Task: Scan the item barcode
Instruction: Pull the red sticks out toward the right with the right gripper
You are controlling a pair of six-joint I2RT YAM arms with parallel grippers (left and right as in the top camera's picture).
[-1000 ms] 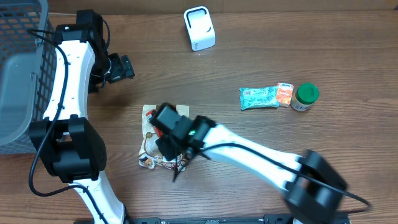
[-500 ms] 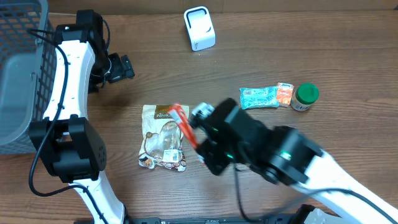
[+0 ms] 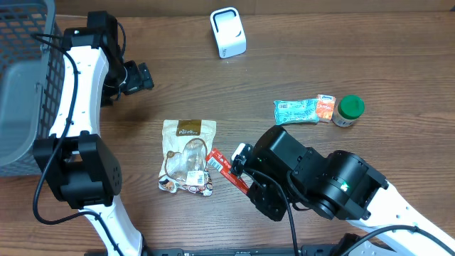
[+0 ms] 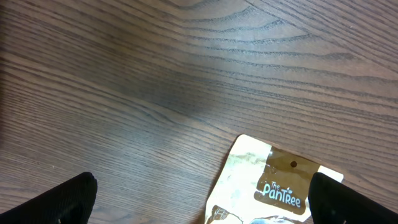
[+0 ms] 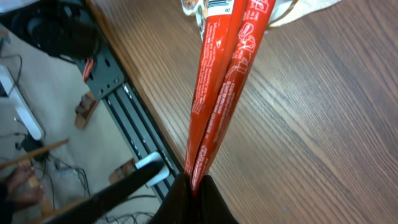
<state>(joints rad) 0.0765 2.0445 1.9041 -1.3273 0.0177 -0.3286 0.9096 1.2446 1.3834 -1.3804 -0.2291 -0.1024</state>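
Note:
A long red stick packet (image 3: 225,166) hangs just right of the PanTree pouch (image 3: 187,156). My right gripper (image 3: 245,187) is shut on its lower end. In the right wrist view the packet (image 5: 227,74) runs up from the closed gripper (image 5: 194,186), its white barcode label (image 5: 217,5) at the far tip. The white scanner (image 3: 228,32) stands at the back of the table. My left gripper (image 3: 139,77) is open at the far left. In its wrist view the pouch (image 4: 273,186) lies below the gripper (image 4: 202,211), with nothing held.
A teal packet (image 3: 296,112), a small orange packet (image 3: 325,107) and a green-lidded jar (image 3: 349,110) lie at the right. A grey wire basket (image 3: 21,78) fills the left edge. The table's front edge (image 5: 134,93) runs close by the right gripper.
My right gripper has come away from the pouch with the red packet in it and moved right and toward the front edge. The left arm has not moved.

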